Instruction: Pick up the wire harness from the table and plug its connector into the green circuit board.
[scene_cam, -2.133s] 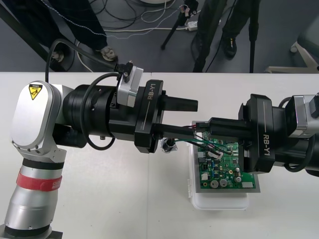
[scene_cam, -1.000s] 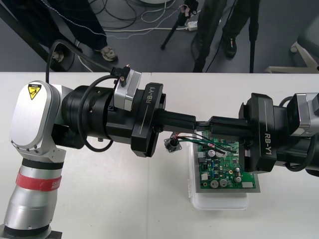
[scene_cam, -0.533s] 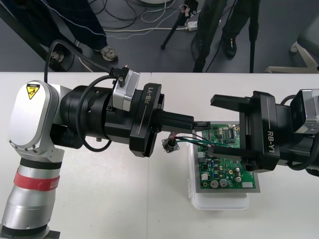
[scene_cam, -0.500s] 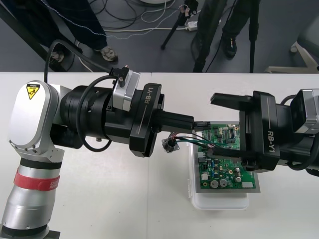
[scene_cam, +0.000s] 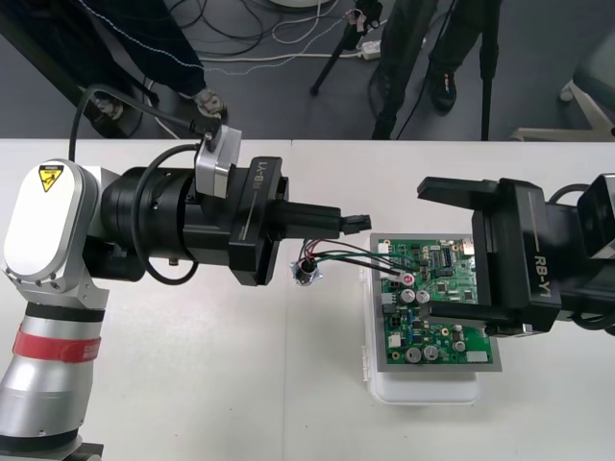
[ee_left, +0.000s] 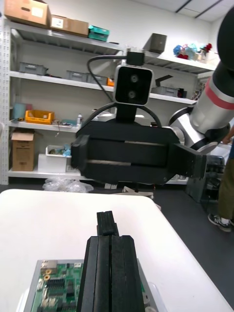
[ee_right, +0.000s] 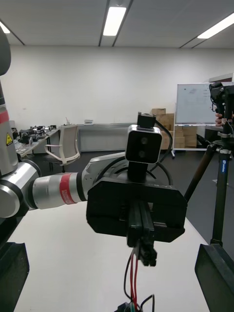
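My left gripper (scene_cam: 357, 222) reaches in from the left of the front view to the middle of the frame. Its two fingers are pressed tight together, with no gap between them. In the right wrist view, red and black wires (ee_right: 132, 278) hang out from between those fingertips, so I have the wire harness (scene_cam: 346, 255) pinched there. A small black block sits at the very tips, and it is the plug.

In the front view the harness shows just below my left fingers, which cover part of it. Its round metal socket (scene_cam: 306, 272) hangs at centre frame, clear of the board. The wires run right from it to the left edge of the green circuit board (scene_cam: 432, 307). Nothing from the harness is seated in the board.

The board lies on its white base (scene_cam: 423, 389) at lower right of centre on the light table (scene_cam: 240, 384).

My right gripper (scene_cam: 428, 248) comes in from the right edge with its fingers spread wide and nothing between them. One finger lies just past the board's upper edge and the other across its lower right part. Its black body hides the board's right edge.

Loose cables (scene_cam: 240, 38) trail across the dark floor along the top of the frame.
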Tool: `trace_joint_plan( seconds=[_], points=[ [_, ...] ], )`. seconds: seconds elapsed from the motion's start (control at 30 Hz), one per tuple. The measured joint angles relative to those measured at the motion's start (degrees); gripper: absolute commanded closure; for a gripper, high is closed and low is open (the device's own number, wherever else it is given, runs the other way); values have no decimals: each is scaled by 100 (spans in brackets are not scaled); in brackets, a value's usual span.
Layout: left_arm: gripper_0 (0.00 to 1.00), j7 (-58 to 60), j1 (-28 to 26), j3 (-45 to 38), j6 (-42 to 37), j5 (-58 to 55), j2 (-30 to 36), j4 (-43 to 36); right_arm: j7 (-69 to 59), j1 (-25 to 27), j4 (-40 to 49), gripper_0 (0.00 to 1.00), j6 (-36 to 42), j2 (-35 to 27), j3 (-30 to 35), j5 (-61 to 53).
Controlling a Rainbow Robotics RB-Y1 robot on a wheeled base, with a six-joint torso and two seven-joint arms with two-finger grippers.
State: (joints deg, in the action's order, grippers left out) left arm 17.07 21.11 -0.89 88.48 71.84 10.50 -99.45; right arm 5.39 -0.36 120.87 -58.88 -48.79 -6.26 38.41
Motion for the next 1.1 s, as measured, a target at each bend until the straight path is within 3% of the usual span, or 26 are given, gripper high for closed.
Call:
trace_joint_plan(
  seconds=[0.23,0.5,1.1],
  points=[
    [100,-294,0,-287,0,-1,76,326,-271,0,-164,0,-446,-134,374,160],
    [100,-855,-56,-315,1,70,368,679,-411,109,-239,0,-444,-992,384,236],
    [100,-1054,-704,-313,1,618,535,680,-717,635,-840,0,-440,-1649,494,2953]
  ],
)
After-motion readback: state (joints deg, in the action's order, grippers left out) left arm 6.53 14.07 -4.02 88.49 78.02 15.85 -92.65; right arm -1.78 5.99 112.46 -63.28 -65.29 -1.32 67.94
